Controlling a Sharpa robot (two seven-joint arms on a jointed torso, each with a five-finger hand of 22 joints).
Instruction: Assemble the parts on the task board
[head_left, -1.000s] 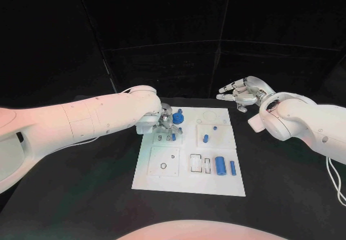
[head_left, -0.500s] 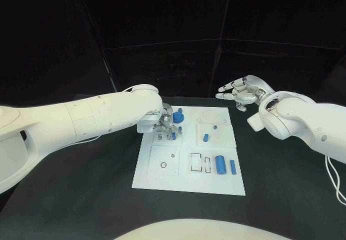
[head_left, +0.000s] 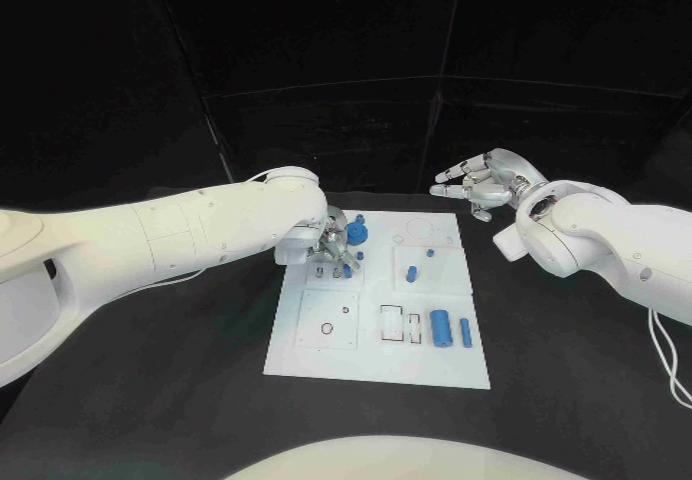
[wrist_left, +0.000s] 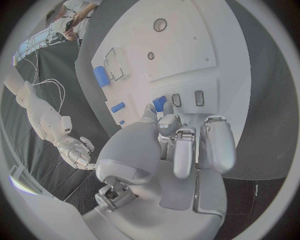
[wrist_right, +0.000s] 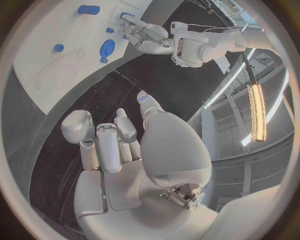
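Little changed since the earlier frame: left hand (head_left: 333, 245) still at the far left section of the task board (head_left: 378, 372), fingers pointing down around a small blue part (wrist_left: 160, 103); firm hold cannot be confirmed. Round blue part (head_left: 356, 234) just beside. Right hand (head_left: 488, 183) raised beyond the board's far right corner, fingers apart, holding nothing. Blue cylinders (head_left: 440, 327) near the board's right edge, on the white board.
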